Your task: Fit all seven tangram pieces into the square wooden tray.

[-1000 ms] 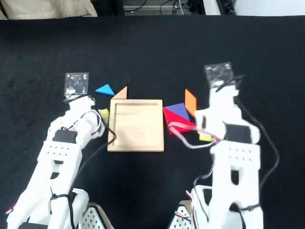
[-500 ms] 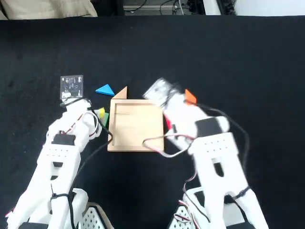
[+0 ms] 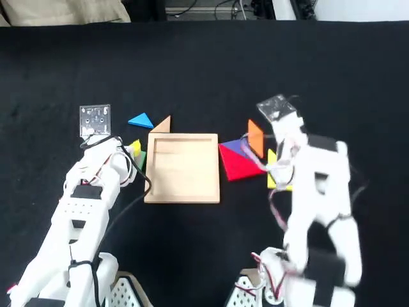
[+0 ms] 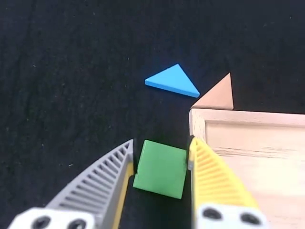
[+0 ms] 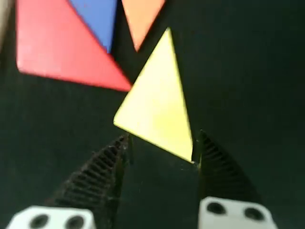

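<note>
Left wrist view: left jaws spread astride green square [image 4: 160, 167], likely light, stiff; pinch opposite edges; right jaws also spread

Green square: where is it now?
Left wrist view: the green square sits between the fingers of the left gripper, beside the wooden tray's left edge, near the blue triangle.

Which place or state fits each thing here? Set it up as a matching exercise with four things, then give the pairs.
Things
1. green square
2. yellow triangle
3. red triangle
4. wooden tray

Places or states
a. holds no pieces
b. between the fingers of the left gripper
c. on the table beside the tray, on the right arm's side
d. one edge between the open fingertips of the right gripper

Pairs: 1-b, 2-d, 3-c, 4-a
</note>
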You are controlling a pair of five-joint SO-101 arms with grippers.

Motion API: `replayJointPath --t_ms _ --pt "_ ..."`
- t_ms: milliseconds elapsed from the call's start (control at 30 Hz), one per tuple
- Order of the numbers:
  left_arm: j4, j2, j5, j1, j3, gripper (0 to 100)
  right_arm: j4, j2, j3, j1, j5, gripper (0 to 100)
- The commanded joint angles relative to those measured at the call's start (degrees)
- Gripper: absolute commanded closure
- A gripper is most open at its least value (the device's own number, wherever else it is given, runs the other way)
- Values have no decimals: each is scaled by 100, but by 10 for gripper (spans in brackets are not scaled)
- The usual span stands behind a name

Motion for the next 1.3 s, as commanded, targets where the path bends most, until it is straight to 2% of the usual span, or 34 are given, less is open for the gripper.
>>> replayJointPath --t_ms 0,200,300,400,567,767,867,1067,1267 --pt "-105 -53 18 -66 -75 809 413 699 -664 79 264 782" --pt "-105 -53 18 -66 -57 809 237 391 -479 44 308 775" --pt "-105 -53 18 -66 -57 809 53 40 -136 53 299 712" --pt "-97 -53 18 -66 -57 809 -510 -215 462 18 316 662" --pt "-97 -53 18 -57 -57 809 -1424 -286 1033 -149 325 655" --pt "-97 -53 18 -57 -66 809 -976 -92 611 -440 255 654" --pt "-105 -53 18 -31 -66 809 -941 400 92 -448 0 654" --pt "-105 -53 18 -31 -66 809 -703 1710 -760 -440 -18 654" --pt "-105 -53 18 -48 -66 809 -352 1912 -1033 -475 9 654"
